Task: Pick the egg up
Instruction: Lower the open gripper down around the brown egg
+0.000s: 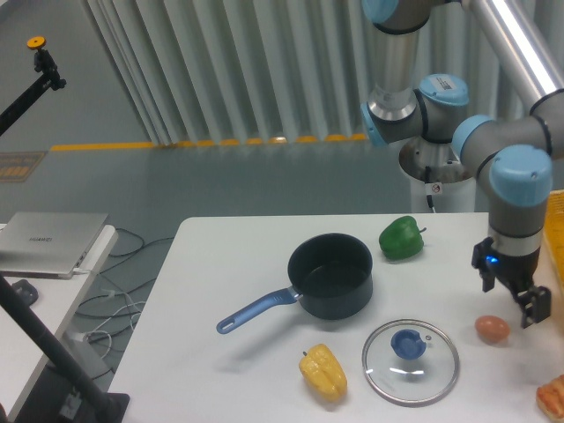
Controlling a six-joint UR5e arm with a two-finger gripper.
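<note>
Claw [510, 304], fingers apart, hangs just above the egg [492, 330] at the right of the frame; egg rests on the table [229, 291].

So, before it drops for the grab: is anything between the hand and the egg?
Nothing visible. The hand hangs just above the egg, slightly to its right; the glass lid lies off to the side.

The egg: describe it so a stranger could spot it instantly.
On the white table, look right of the glass lid, just below the gripper. The egg is a small, smooth, brownish-orange oval, far smaller than the lumpy yellow pepper.
</note>
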